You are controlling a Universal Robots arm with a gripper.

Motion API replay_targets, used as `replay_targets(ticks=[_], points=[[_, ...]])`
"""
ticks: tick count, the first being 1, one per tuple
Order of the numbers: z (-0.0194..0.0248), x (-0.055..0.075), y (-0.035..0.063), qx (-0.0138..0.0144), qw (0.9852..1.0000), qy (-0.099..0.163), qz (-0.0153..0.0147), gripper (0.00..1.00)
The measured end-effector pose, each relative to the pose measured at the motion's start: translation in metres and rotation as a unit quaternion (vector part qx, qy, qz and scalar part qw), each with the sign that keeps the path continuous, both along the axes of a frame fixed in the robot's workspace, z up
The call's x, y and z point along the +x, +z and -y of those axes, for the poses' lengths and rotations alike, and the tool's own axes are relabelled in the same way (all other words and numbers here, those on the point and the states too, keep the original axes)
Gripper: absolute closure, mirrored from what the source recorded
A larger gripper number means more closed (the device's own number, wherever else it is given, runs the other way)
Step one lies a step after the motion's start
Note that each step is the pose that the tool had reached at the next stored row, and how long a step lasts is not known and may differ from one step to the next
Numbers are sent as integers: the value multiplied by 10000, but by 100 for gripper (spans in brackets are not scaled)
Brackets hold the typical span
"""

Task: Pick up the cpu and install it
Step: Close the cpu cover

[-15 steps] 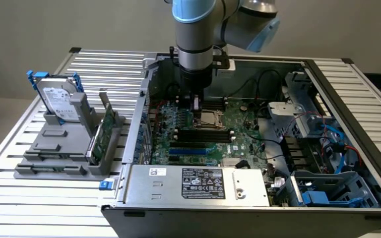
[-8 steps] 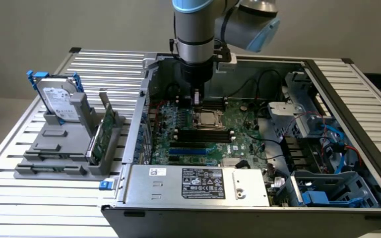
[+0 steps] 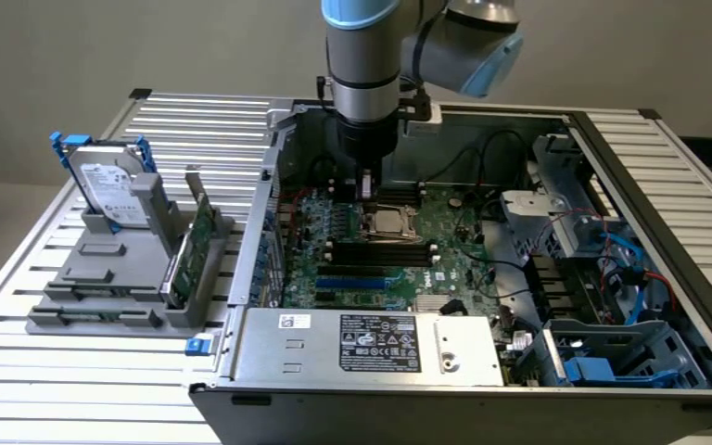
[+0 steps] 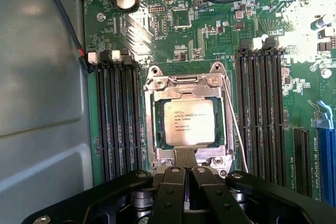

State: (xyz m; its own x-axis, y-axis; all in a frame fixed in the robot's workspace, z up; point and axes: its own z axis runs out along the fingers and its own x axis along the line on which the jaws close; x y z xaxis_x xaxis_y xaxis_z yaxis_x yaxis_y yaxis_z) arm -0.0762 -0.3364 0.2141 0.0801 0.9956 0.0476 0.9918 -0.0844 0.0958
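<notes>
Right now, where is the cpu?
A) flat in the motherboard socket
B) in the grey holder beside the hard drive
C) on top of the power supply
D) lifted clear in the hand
A: the cpu lies flat inside the metal socket frame on the motherboard, with the hand at the frame's edge.

One cpu [image 4: 189, 121], one hard drive [image 3: 111, 190], one green card [image 3: 196, 246], one open case [image 3: 455, 417].
</notes>
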Motion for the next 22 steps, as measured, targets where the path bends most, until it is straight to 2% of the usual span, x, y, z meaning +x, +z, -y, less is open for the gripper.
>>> replay_targets(ticks=[9,12,16,22], points=[[0,-1,-126,0,10000,-40,57,89],[0,-1,-129,-1,10000,-56,59,89],[0,-1,-57,6,10000,-61,60,89],[0,-35,-72,1,9999,-82,64,89]])
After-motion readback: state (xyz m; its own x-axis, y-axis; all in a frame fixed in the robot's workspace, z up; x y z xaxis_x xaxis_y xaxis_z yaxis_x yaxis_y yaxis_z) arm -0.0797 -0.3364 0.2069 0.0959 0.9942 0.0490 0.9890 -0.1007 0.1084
